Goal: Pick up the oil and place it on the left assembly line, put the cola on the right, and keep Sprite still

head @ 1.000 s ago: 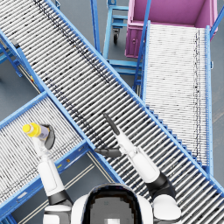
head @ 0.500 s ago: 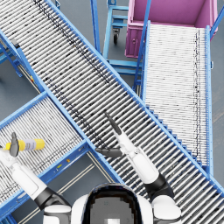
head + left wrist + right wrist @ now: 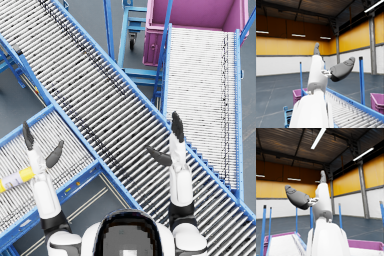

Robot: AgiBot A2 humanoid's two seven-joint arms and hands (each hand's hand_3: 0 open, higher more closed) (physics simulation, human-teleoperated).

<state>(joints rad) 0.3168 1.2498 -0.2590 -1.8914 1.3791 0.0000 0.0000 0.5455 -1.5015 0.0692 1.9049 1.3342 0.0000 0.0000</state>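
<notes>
Yellow plastic, so the oil bottle is guessed lightish and slick, best gripped round the body. It's laid flat on the left assembly line; the left hand and right hand are spread wide, nothing held.

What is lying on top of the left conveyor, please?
A yellow oil bottle lies on its side on the rollers of the left conveyor, cut off by the picture's edge. The left forearm covers its other end; the left hand above holds nothing.
</notes>
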